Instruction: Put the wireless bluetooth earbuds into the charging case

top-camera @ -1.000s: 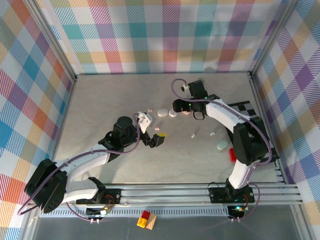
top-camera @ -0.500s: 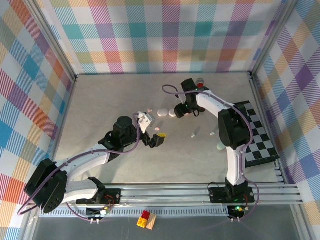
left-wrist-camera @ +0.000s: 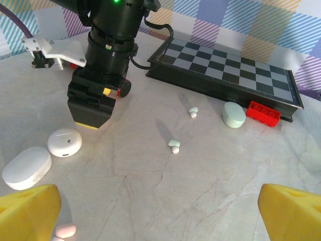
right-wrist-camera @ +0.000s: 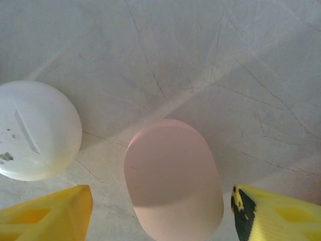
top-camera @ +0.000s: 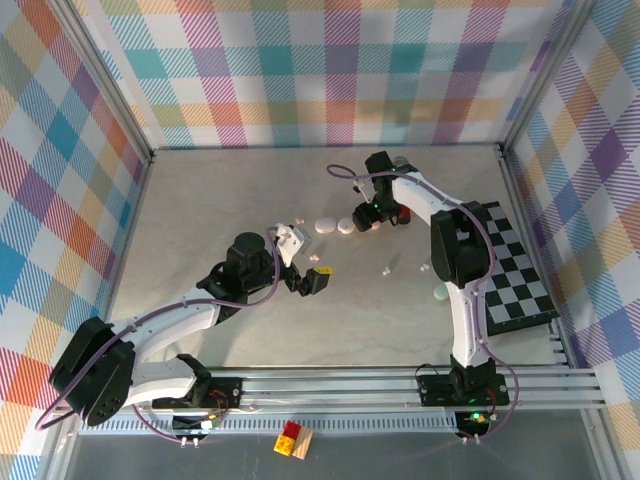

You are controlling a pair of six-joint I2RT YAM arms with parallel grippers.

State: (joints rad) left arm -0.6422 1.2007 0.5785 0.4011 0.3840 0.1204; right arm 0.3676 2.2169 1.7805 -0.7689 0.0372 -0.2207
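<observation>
At far-centre table, right gripper (top-camera: pixel 374 217) hangs low over the pink case (right-wrist-camera: pixel 173 201), claw spread, one finger on each side of its narrow width, neither touching. Left gripper (left-wrist-camera: pixel 160 216) is spread wide, holding nothing. Two pale earbuds (left-wrist-camera: pixel 174 146) lie loose on the bare table (left-wrist-camera: pixel 150 191), well apart from the pink case, nearer the chessboard (left-wrist-camera: pixel 225 70). Round white case (right-wrist-camera: pixel 35 130) sits just beside the pink one. Judgement: centre over the pebble, squeeze square and gently so it doesn't skid, and don't clip the white case.
</observation>
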